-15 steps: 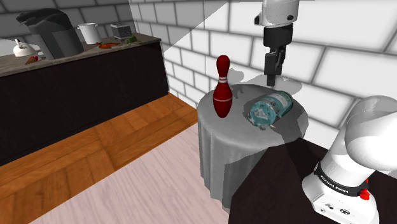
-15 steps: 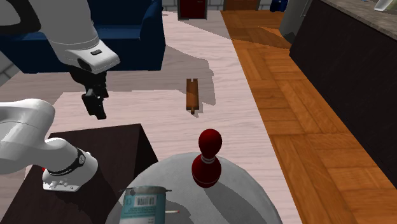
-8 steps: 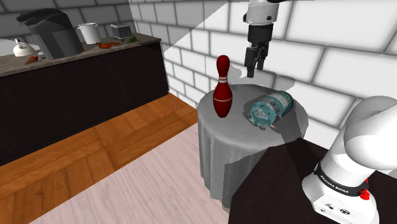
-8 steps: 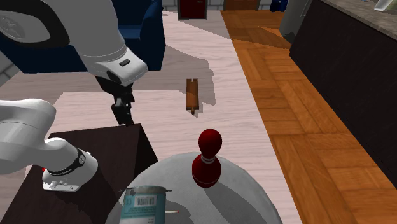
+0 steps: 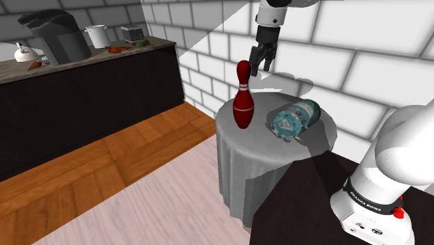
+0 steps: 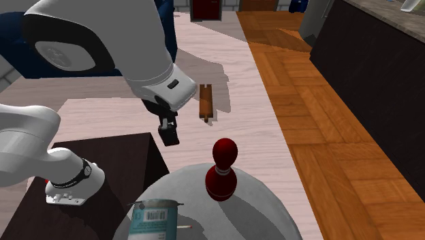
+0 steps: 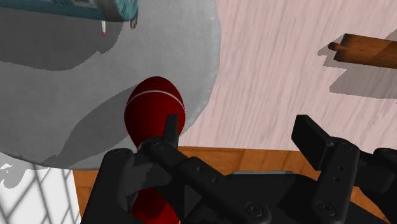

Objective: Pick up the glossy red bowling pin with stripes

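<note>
Gripper (image 5: 261, 65) is open: in the wrist view both black fingers (image 7: 310, 135) stand well apart with nothing between them. Over the last second it has travelled from above the far side of the round grey table (image 5: 268, 143), near the teal can (image 5: 295, 117), across to the red bowling pin (image 5: 242, 101). In the shoulder view it now hangs just beside the pin's head, on that view's right and slightly higher. The second exterior view agrees: the gripper (image 6: 170, 135) has swung in from that view's left and now sits near the pin (image 6: 222, 170), above it and short of it. The pin hasn't moved. It stands upright on the table near the edge, white stripes at the neck, apart from the can (image 6: 155, 217), which lies on its side. In the wrist view the pin (image 7: 154, 114) sits off to one side, partly behind one finger and outside the gap, with the gripper (image 7: 240, 130) midpoint over the floor past the table edge (image 7: 76, 114). My read is that the transit is mostly done but alignment isn't: it needs a lateral shift to centre the neck in the gap, then a descent and close. The risk is a finger clipping the head and tipping the pin off the nearby edge. The wooden rolling pin (image 6: 206, 101) on the floor is irrelevant.
</note>
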`<action>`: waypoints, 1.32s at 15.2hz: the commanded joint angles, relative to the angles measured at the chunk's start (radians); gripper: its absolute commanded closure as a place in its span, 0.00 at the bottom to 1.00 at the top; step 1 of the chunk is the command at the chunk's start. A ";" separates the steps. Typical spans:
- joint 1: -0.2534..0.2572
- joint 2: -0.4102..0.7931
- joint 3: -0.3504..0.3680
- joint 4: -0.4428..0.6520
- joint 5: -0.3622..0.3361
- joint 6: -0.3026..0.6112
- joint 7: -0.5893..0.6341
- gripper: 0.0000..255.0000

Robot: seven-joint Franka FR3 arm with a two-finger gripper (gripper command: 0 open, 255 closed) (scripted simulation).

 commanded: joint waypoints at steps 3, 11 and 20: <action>-0.010 0.116 -0.044 0.108 0.049 0.056 -0.035 0.00; -0.036 0.348 -0.113 0.347 0.191 0.121 -0.109 0.00; -0.035 0.359 -0.110 0.259 0.206 0.217 -0.135 0.00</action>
